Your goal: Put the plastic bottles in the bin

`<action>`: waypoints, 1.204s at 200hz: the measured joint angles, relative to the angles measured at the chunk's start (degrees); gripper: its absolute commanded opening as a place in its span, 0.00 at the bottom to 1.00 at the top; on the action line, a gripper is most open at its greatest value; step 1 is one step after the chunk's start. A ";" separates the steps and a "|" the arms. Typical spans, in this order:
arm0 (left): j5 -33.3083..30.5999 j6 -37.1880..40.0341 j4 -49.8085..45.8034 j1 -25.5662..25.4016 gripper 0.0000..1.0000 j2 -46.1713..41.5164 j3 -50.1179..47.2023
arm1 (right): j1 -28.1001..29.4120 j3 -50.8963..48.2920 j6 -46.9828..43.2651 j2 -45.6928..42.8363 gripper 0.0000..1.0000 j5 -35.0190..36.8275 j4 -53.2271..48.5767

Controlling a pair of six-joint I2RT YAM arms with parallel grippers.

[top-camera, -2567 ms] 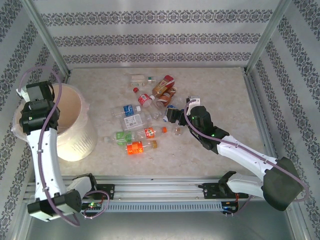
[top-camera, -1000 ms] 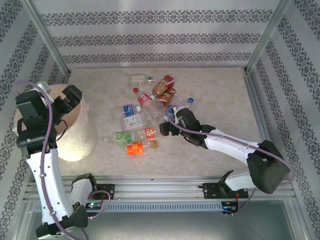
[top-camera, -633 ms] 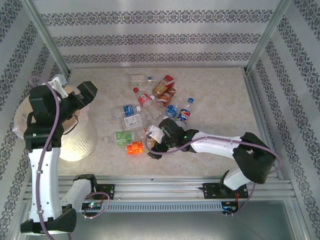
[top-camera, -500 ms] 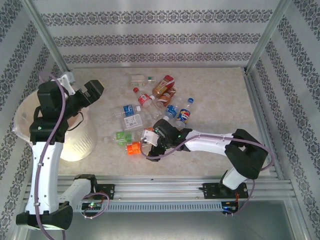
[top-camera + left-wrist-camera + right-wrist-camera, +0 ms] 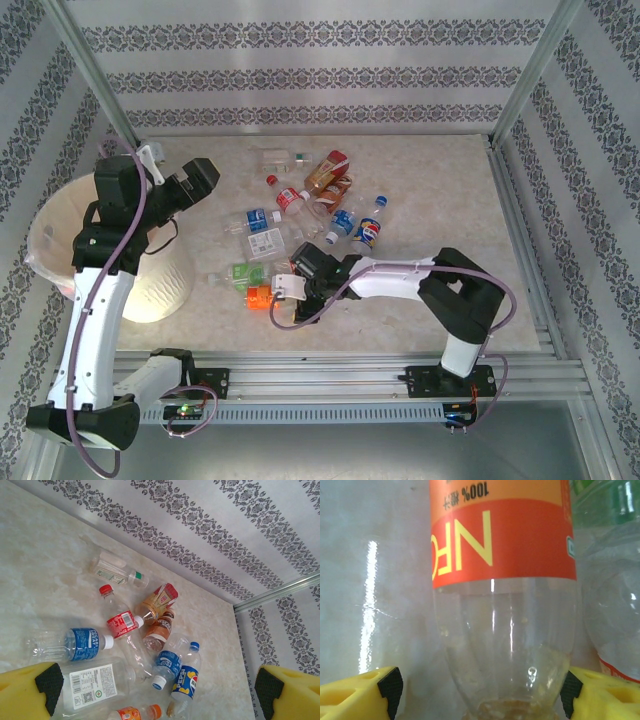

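Just right of the large round cream-white plastic bin (image 5: 160, 285), at its near side, my right pincer (image 5: 480, 687) has swept in from beyond the heap and is closing on the clear plastic bottle with the orange-red label (image 5: 502, 545): pads either side, a gap left on one, nothing gripped yet. Another orange-labelled clear bottle (image 5: 607, 540) lies just beside it, crowding one pad. From here a green-labelled bottle lies towards the bin's wall, and my left pincer (image 5: 200, 180), wide open and empty, has moved off the bin's mouth past its right rim, so I'd lift in clear of that arm.
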 measured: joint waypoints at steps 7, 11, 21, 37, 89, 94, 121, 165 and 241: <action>-0.20 0.00 0.02 0.00 1.00 0.11 0.00 | 0.15 0.09 -0.15 0.42 0.70 0.31 0.09; -0.33 0.00 0.02 -0.02 1.00 0.13 0.00 | 0.22 0.11 0.24 0.59 0.68 0.48 0.09; -0.55 0.00 0.02 -0.02 1.00 0.35 0.00 | 0.44 0.13 0.22 0.81 0.63 0.87 0.15; -0.79 0.00 0.04 -0.02 1.00 0.81 0.00 | 0.79 0.13 0.96 0.81 0.56 1.29 0.46; -0.92 -0.02 0.22 -1.25 1.00 2.49 0.00 | 1.16 -1.42 2.34 -0.55 0.36 3.45 2.82; -0.94 0.00 0.28 -1.53 1.00 2.71 0.00 | 1.16 -1.92 2.49 -1.14 0.36 3.63 3.06; -0.98 0.00 1.38 -3.52 1.00 4.57 0.09 | 1.16 -4.39 4.50 -5.05 0.30 4.28 4.31; -1.70 0.04 2.23 -9.29 1.00 10.08 3.17 | -0.22 -10.34 10.82 -14.97 0.27 5.09 8.92; -2.08 1.73 4.72 -17.66 1.00 19.21 7.58 | -12.17 -19.61 28.63 -28.00 0.25 6.36 18.95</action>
